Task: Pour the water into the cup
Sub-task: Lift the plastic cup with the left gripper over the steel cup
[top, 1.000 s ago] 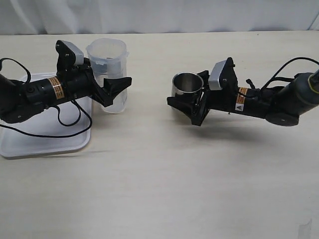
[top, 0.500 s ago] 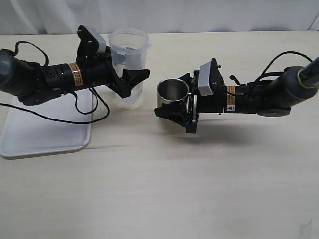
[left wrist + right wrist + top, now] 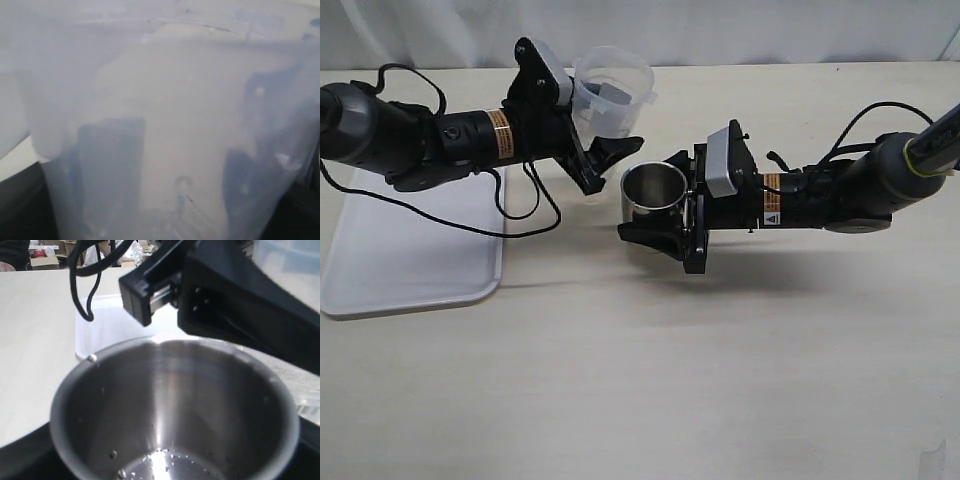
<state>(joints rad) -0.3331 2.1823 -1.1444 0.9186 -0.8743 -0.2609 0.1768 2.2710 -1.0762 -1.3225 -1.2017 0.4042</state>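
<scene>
My left gripper [image 3: 605, 150] is shut on the translucent plastic beaker [image 3: 611, 97], which it holds lifted and tilted toward the cup. The beaker wall [image 3: 165, 125] fills the left wrist view; the water in it is not clearly visible. My right gripper [image 3: 665, 225] is shut on the brushed-steel cup [image 3: 653, 192], held upright just right of and below the beaker. The right wrist view looks into the cup [image 3: 170, 410]; a few droplets lie on its bottom and walls. The left gripper's black body [image 3: 240, 305] hangs just beyond the cup's rim.
A white tray [image 3: 410, 250] lies at the left on the light wooden table [image 3: 640, 380]. Black cables trail from both arms, one loop [image 3: 525, 205] hanging over the tray's right edge.
My left gripper has lifted the beaker, carried it right and tilted it toward the cup. My right gripper has moved the cup left toward the beaker.
</scene>
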